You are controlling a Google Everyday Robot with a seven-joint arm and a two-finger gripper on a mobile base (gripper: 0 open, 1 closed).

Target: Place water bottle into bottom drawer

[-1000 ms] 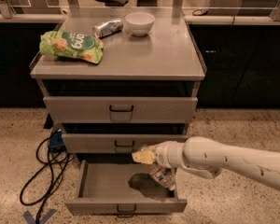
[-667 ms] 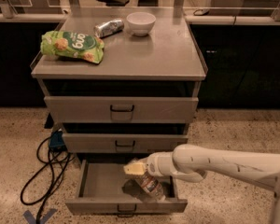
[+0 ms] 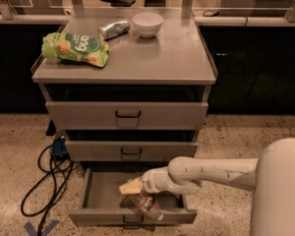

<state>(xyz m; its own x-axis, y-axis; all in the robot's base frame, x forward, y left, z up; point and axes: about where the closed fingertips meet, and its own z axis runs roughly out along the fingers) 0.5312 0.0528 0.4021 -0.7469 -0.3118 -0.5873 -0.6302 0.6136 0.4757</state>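
I hold the gripper [image 3: 135,190] low inside the open drawer [image 3: 91,188] so the bottle [image 3: 148,206] cannot drop far. The bottle hangs tilted beneath it, near the front panel. It is gripped.

The bottom drawer [image 3: 101,193] stands pulled out, a wide, shallow grey tray with a narrow front panel and a small dark handle. Inside, the water bottle [image 3: 146,204], clear crinkly plastic, is held slanted near the front panel. The gripper [image 3: 130,186] holds it by its upper end.
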